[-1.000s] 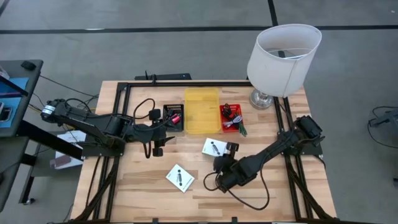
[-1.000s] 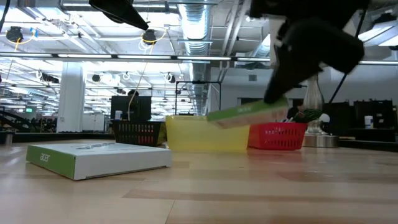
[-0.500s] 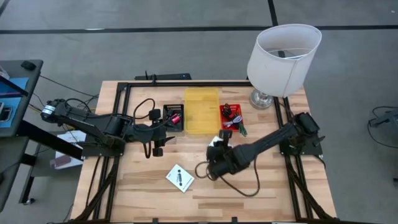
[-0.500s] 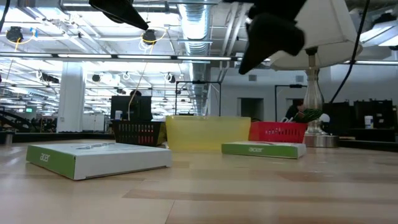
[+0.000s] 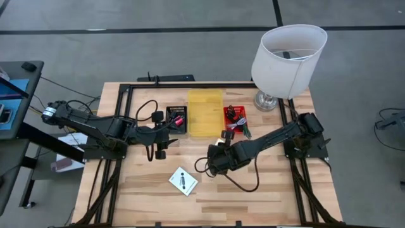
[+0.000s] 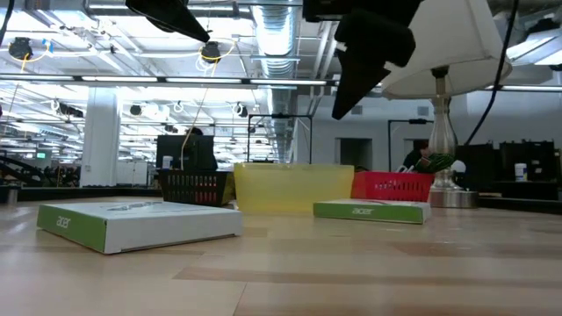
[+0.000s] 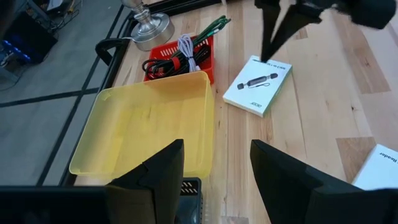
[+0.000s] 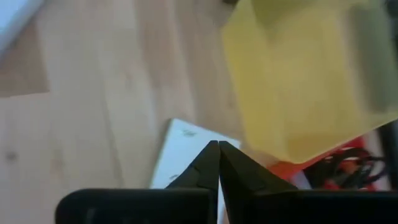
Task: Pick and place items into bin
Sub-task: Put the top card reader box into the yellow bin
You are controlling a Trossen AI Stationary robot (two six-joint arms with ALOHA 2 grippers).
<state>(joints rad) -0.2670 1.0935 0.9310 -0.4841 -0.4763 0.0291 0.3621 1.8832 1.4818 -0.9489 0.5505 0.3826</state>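
With right end effector (image 6: pixel 338 110) pinched together, empty, above white card (image 7: pixel 257 85) lying on bench (image 5: pixel 291 190) beside yellow bin (image 5: pixel 205 113): regrasp step; next, spread fingers, descend, clamp card.

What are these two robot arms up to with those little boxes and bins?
They are sorting small items on a wooden table. The right gripper is shut and empty, hovering above a white box that lies beside the empty yellow bin. A second white box lies nearer the table's front edge. The left gripper waits open near the black basket. The red basket holds cords, and neither box is in a bin.
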